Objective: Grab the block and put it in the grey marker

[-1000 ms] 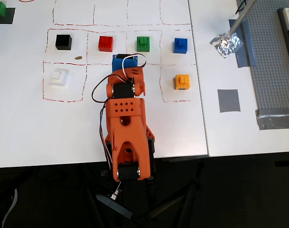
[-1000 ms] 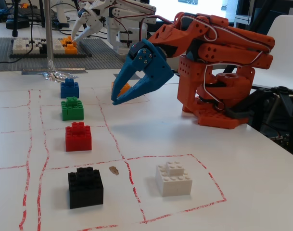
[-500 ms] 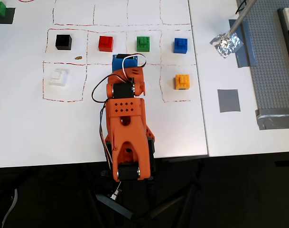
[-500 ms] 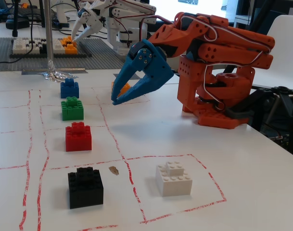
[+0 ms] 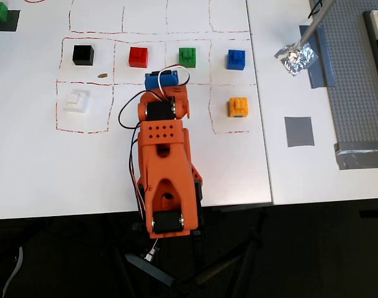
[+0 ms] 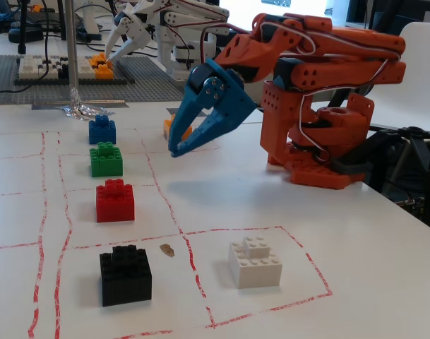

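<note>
The white studded block (image 5: 75, 100) sits in a red-lined cell at the left of the overhead view, and near the front in the fixed view (image 6: 255, 262). The grey marker (image 5: 299, 131) is a flat dark-grey square at the right of the overhead view; the fixed view does not show it. My blue gripper (image 6: 176, 150) hangs above the table with its jaws together and nothing in them. In the overhead view it (image 5: 159, 79) is above the folded orange arm, between the red and green bricks, well right of the block.
Black (image 5: 83, 55), red (image 5: 138, 56), green (image 5: 188, 56) and blue (image 5: 237, 59) bricks stand in a row, with an orange brick (image 5: 238, 107) below the blue. Crumpled foil (image 5: 296, 57) and a grey studded baseplate (image 5: 356, 74) lie at the right. A white arm (image 6: 165, 28) stands behind.
</note>
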Controlling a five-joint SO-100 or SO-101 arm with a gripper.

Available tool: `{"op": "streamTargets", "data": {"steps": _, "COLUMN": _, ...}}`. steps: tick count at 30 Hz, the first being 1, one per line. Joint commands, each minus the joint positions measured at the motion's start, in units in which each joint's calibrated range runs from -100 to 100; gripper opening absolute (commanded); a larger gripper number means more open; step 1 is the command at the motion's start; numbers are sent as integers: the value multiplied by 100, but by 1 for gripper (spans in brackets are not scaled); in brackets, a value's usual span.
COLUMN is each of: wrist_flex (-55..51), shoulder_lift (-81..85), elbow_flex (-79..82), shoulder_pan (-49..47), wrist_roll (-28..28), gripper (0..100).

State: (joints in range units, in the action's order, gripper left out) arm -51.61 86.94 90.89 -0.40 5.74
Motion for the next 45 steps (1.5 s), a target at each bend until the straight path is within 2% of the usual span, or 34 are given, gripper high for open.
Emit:
{"op": "streamTargets", "data": {"steps": 1, "wrist_flex": -105, "shoulder_lift": -529, "elbow_flex": -1202, "shoulder_pan": -291, "wrist_roll": 230, "gripper": 0}}
{"op": "streamTargets", "data": {"steps": 4, "wrist_flex": -505, "shoulder_lift": -1313, "elbow_flex": -2244, "shoulder_pan": -591, "wrist_roll": 444, "gripper": 0}}
{"op": "streamTargets", "data": {"steps": 10, "wrist_flex": -2088, "shoulder_lift": -3045, "elbow_flex": -4611, "shoulder_pan": -1835, "wrist_roll": 816, "gripper": 0}}
{"op": "streamTargets", "data": {"steps": 16, "wrist_flex": -2872, "shoulder_lift": -4243, "elbow_flex": -5844, "shoulder_pan": -3149, "wrist_roll": 1250, "gripper": 0}}
{"op": "streamTargets", "data": {"steps": 23, "wrist_flex": -2807, "shoulder_lift": -5294, "elbow_flex": -6333, "shoulder_pan": -4305, "wrist_roll": 1416, "gripper": 0}}
{"op": "streamTargets", "data": {"steps": 27, "wrist_flex": -2570, "shoulder_lift": -5966, "elbow_flex": -6614, "shoulder_pan": -4896, "wrist_roll": 1333, "gripper": 0}}
{"op": "streamTargets", "data": {"steps": 35, "wrist_flex": -2317, "shoulder_lift": -7026, "elbow_flex": -7611, "shoulder_pan": -5399, "wrist_roll": 1114, "gripper": 1}}
{"op": "streamTargets", "data": {"steps": 40, "wrist_flex": -2227, "shoulder_lift": -7267, "elbow_flex": -7829, "shoulder_pan": -5478, "wrist_roll": 1089, "gripper": 10}}
{"op": "streamTargets", "data": {"steps": 45, "wrist_flex": -2178, "shoulder_lift": -7388, "elbow_flex": -7621, "shoulder_pan": -5523, "wrist_roll": 1123, "gripper": 24}}
